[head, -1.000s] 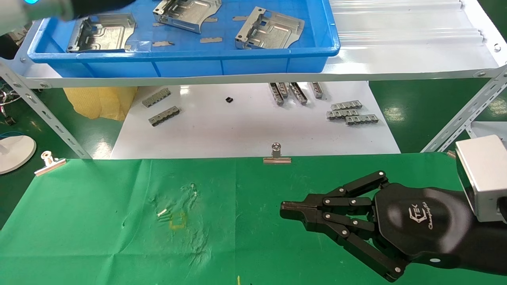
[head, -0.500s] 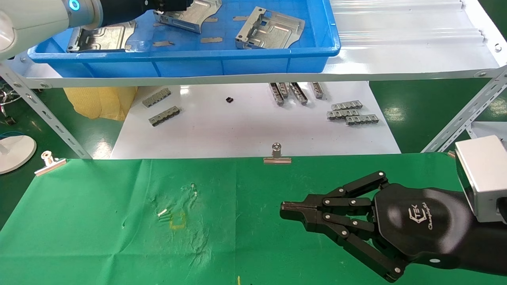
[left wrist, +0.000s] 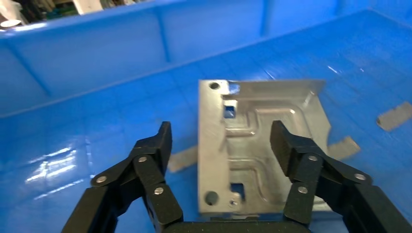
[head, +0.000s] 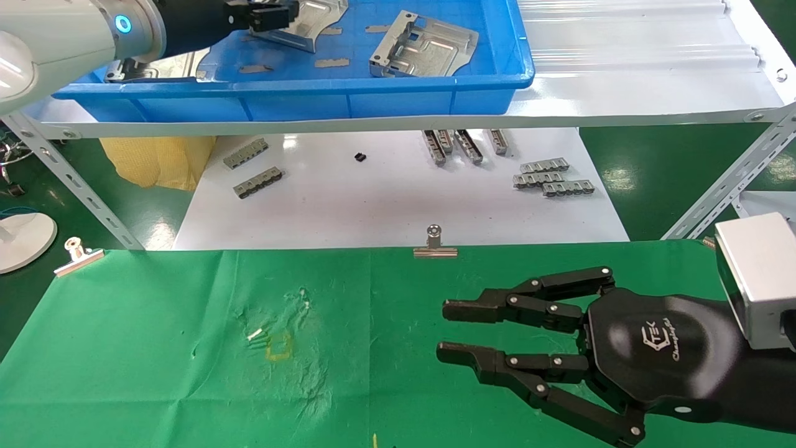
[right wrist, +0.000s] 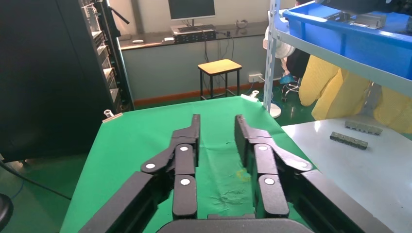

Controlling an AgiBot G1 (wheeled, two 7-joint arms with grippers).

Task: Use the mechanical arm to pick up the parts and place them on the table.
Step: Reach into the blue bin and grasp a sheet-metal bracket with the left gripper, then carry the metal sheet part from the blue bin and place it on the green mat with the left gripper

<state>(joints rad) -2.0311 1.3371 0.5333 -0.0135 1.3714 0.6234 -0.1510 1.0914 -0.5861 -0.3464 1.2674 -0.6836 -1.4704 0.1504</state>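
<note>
My left gripper (head: pixel 273 15) reaches into the blue tray (head: pixel 286 87) on the shelf. It is open, hovering over a silvery part (left wrist: pixel 262 145); one finger (left wrist: pixel 158 145) is beside the part's edge and the other finger (left wrist: pixel 291 145) is over its surface. That part (head: pixel 314 18) is partly hidden in the head view. A second part (head: pixel 426 45) lies to its right, and a third (head: pixel 161 65) is partly under my left arm. My right gripper (head: pixel 449 331) is open and empty well above the green table (head: pixel 155 348), as the right wrist view (right wrist: pixel 216 128) also shows.
Small grey slotted bars (head: pixel 550 177) lie on the white board (head: pixel 385 205) below the shelf. A binder clip (head: pixel 434 244) stands at the table's far edge. A slanted shelf brace (head: pixel 68 174) stands at the left.
My left arm has moved right, into the tray and over the part. My right gripper has opened from shut; its arm has stayed in place.
</note>
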